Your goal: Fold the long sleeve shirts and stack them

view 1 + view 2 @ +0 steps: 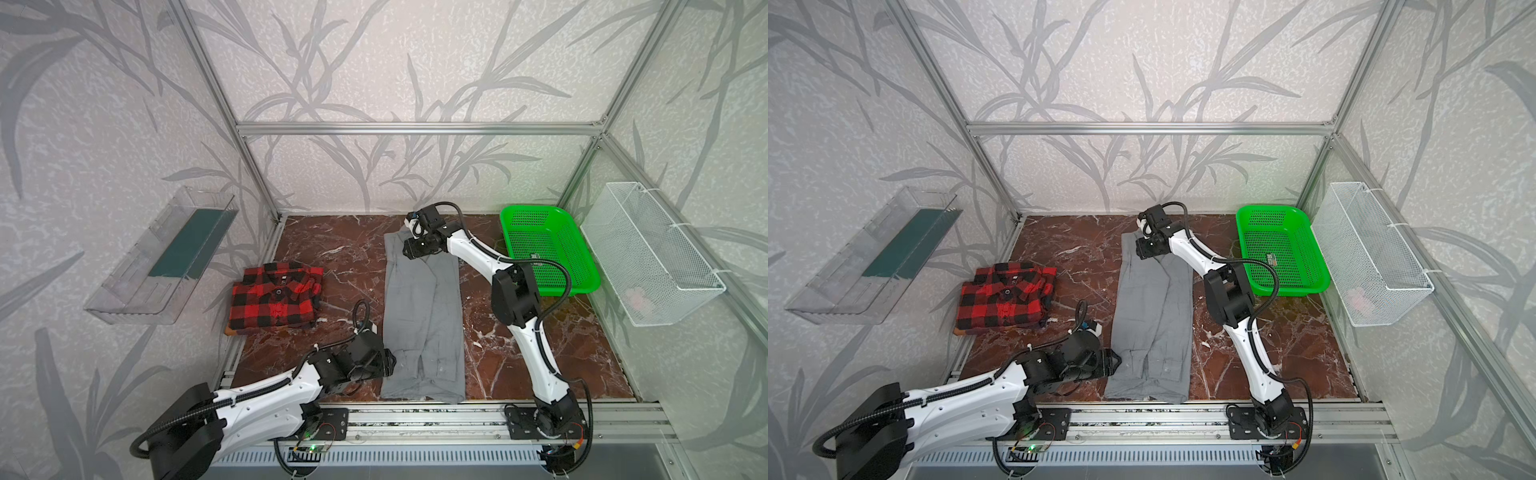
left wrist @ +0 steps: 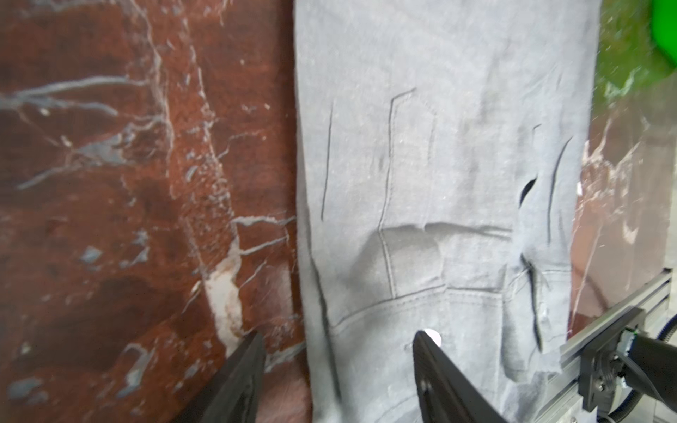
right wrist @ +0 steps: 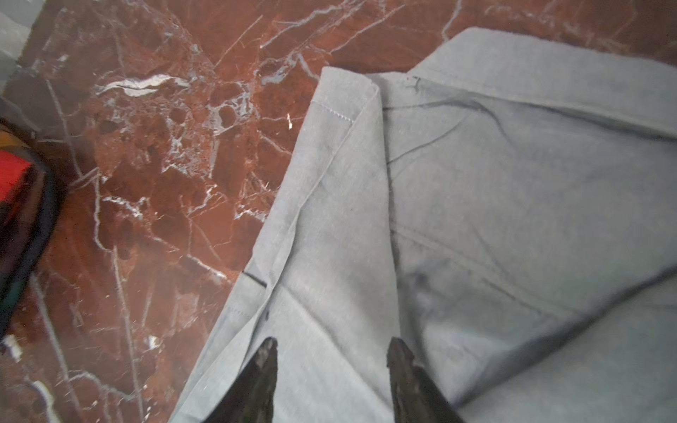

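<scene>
In the middle of the table (image 1: 345,266), the grey shirt (image 1: 424,316) lies flat as a long narrow strip with its sleeves folded in. It runs from near the far edge down to the near edge. The right gripper (image 3: 334,342) hovers over the shirt's far collar end, its jaws parted with no cloth between them. The left gripper (image 2: 337,337) sits low at the strip's left side, close to the near edge. It too is released, with one finger (image 2: 238,373) over bare marble and the other over the grey cloth. By the left edge, the plaid shirt (image 1: 274,299) lies folded into a compact rectangle, well apart from the grey one. A green basket (image 1: 536,208) stands in the far right corner.
</scene>
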Tool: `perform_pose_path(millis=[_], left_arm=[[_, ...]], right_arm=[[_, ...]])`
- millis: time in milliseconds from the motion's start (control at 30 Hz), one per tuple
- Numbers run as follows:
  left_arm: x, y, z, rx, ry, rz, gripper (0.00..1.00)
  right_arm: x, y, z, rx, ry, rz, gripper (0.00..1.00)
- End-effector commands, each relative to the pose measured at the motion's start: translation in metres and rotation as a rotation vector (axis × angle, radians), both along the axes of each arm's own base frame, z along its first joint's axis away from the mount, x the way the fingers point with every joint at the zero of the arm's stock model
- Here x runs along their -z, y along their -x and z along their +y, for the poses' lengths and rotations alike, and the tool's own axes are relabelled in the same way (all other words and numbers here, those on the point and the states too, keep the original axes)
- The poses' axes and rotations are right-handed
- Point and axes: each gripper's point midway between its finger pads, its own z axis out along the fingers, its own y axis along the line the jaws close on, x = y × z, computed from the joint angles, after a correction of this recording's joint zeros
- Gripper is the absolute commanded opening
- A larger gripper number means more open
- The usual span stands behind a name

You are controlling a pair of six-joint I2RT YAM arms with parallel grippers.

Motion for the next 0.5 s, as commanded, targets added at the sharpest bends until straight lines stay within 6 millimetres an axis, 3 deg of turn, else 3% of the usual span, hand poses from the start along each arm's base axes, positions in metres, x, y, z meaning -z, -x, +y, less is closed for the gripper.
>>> perform_pose_path(millis=[0,233,467], left_arm=[[0.018,0.013,0.010,-0.023,-0.020,0.064,0.66],[0.019,0.015,0.018,-0.046,-0.024,0.057,0.66],[0.022,0.015,0.018,-0.055,-0.014,0.061,0.66]], right_arm=[[0.008,-0.006,-0.004,-0.033,0.048,0.038,0.50],[0.042,-0.010,-0.005,-0.020,0.062,0.119,0.50],[0.053,-0.006,-0.005,-0.023,0.021,0.152,0.38]])
